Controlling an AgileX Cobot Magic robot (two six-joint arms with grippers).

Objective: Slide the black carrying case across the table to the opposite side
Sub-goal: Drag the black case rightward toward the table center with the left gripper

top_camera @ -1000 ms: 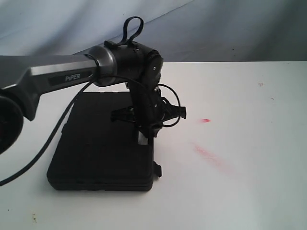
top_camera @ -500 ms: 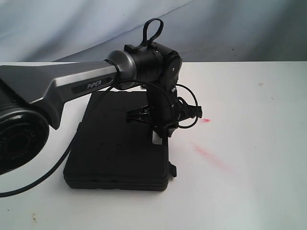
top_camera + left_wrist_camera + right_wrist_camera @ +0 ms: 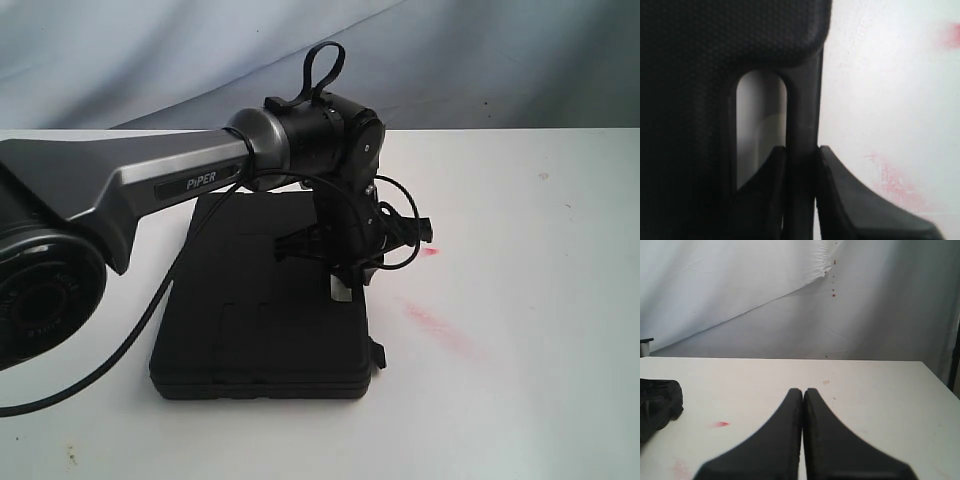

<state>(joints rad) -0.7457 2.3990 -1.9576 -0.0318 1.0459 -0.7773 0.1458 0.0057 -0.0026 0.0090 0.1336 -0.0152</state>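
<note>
The black carrying case (image 3: pixel 260 320) lies flat on the white table (image 3: pixel 520 220), left of the middle. My left gripper (image 3: pixel 342 285) points down at the case's right edge. In the left wrist view the left gripper (image 3: pixel 801 155) is shut on the thin handle bar (image 3: pixel 803 115) of the case (image 3: pixel 700 75), one finger inside the handle slot and one outside. My right gripper (image 3: pixel 803 391) is shut with nothing in it, well above the table (image 3: pixel 865 385). A corner of the case (image 3: pixel 657 400) shows at the edge of the right wrist view.
A long red smear (image 3: pixel 435 322) and a small red spot (image 3: pixel 428 251) mark the table just right of the case. A grey cloth backdrop (image 3: pixel 480 60) hangs behind the far table edge. The left arm's cable (image 3: pixel 130 340) loops over the case.
The case has slid to the right across the table, held at its handle by my left gripper, which moved right with it. It now lies closer to the red smear.
</note>
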